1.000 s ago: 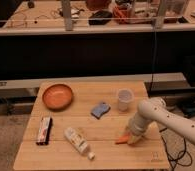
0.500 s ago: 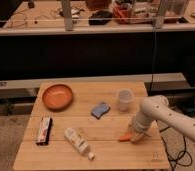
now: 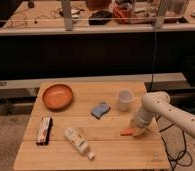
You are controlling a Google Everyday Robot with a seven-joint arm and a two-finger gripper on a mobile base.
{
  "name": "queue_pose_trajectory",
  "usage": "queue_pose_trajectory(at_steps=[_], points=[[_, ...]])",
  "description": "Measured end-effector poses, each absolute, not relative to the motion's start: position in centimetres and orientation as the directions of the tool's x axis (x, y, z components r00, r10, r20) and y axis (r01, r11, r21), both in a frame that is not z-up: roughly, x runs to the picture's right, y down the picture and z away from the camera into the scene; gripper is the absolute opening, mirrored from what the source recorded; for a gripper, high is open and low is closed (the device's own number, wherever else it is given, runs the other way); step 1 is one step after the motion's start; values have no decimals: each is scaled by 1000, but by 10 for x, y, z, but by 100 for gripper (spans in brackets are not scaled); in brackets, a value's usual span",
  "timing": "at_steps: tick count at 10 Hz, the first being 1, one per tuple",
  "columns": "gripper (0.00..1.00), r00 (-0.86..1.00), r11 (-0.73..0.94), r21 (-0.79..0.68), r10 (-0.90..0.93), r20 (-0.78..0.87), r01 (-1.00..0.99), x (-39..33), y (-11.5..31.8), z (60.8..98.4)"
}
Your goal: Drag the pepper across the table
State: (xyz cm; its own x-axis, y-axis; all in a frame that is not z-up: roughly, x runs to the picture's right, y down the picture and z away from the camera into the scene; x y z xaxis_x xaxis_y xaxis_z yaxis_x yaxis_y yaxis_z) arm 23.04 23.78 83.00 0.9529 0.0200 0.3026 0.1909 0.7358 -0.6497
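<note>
Your gripper (image 3: 139, 130) sits low over the right front of the table (image 3: 116, 156), at the small orange pepper (image 3: 126, 132); you cannot tell whether it clasps it. The pepper lies near the right edge, so most of the drag looks undone.

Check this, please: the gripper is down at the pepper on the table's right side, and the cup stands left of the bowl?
No: the camera view shows the cup right of the bowl. The gripper is at the pepper, as said.
</note>
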Motion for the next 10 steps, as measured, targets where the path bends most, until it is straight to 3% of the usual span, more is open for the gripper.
queue_pose_trajectory(at_steps=[10], points=[[1,965,776,-620,60,256,116,266,202,853]])
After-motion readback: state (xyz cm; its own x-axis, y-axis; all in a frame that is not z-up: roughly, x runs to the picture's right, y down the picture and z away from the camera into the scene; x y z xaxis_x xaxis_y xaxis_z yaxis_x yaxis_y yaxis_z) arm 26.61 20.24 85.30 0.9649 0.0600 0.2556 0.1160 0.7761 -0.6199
